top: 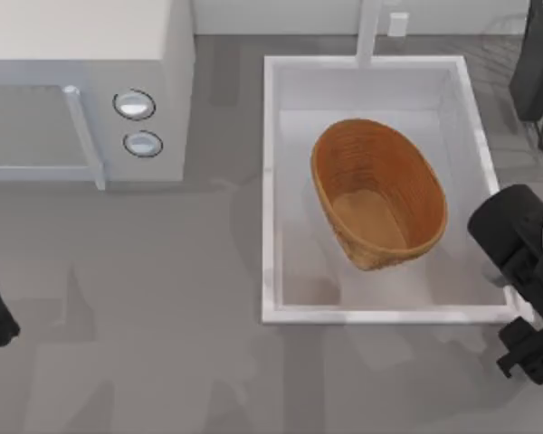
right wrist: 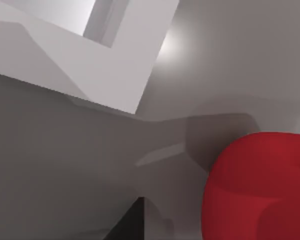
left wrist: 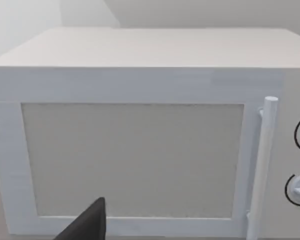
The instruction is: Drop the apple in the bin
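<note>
Grey table (top: 163,316) bearing microwave (top: 81,81), apple (right wrist: 255,190).

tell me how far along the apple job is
Nothing is finished: the basket in the sink holds no apple. In hand: the right gripper is low at the sink's near right corner, the apple close to its camera. Lifting and dropping remain. The left arm sits parked at the left.

The basket (top: 378,192) looked woven, ribbed wicker, orange-brown and matt. The apple (right wrist: 257,187) was smooth red with a soft sheen. The sink (top: 270,181) showed smooth white walls, the microwave (left wrist: 140,90) a plain matt white shell, and the counter (top: 163,316) was flat matt grey.
</note>
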Available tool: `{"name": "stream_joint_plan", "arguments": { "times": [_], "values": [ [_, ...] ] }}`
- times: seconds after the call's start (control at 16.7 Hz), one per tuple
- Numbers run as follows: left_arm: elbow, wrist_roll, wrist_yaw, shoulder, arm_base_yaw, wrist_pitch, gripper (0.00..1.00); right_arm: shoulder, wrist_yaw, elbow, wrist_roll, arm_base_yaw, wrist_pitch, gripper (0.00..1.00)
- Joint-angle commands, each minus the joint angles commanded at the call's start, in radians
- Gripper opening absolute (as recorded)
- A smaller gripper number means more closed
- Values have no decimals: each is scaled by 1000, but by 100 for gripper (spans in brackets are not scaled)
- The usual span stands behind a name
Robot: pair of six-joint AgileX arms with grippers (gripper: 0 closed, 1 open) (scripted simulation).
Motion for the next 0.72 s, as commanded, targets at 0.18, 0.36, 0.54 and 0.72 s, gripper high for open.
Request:
{"name": "stream_joint_plan", "arguments": {
  "times": [0.18, 0.36, 0.54, 0.72],
  "values": [
    [0, 0, 0, 0, 0, 0, 100, 13, 0, -16, -24, -21, 38, 100],
    [0, 0, 0, 0, 0, 0, 100, 13, 0, -16, -24, -21, 38, 100],
    [0, 0, 0, 0, 0, 0, 100, 13, 0, -16, -24, -21, 38, 77],
    [0, 0, 0, 0, 0, 0, 100, 13, 0, -16, -24, -21, 38, 55]
  ]
}}
